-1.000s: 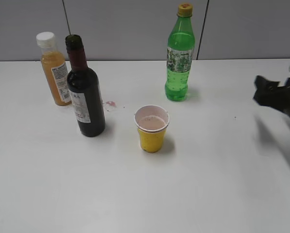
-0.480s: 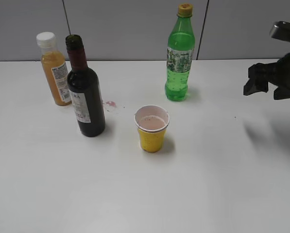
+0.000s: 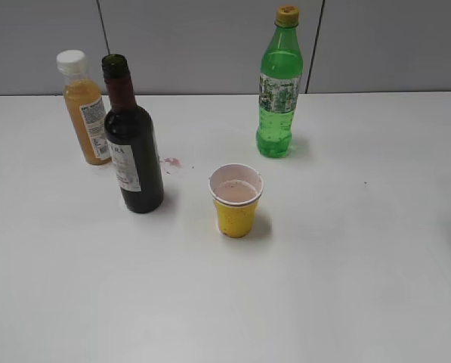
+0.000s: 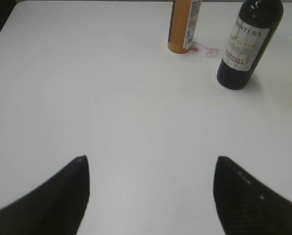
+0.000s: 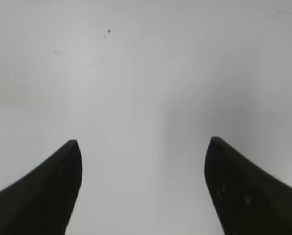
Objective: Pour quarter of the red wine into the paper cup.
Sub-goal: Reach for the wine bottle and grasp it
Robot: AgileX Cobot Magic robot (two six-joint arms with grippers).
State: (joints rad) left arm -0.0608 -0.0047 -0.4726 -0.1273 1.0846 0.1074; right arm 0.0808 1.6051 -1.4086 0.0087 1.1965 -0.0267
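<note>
Red wine (image 3: 132, 162) stands uncapped toward the counter's (image 3: 346, 287) back-left corner beside the paper cup (image 3: 236, 200), both tools (image 4: 150, 196) (image 5: 142, 188) spread and empty, the right one pulling away.

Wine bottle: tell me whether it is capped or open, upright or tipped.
Open and upright. The wine bottle stands on the table; its neck ends in a bare dark mouth, no cap or cork.

The right end effector (image 5: 143, 156) hangs over the bare white table (image 5: 146, 73), its two dark fingertips (image 5: 53, 191) rising from the bottom corners and standing wide apart with nothing between them. A tiny dark speck (image 5: 108, 32) sits on the table near the top. A soft shadow darkens the left edge.
</note>
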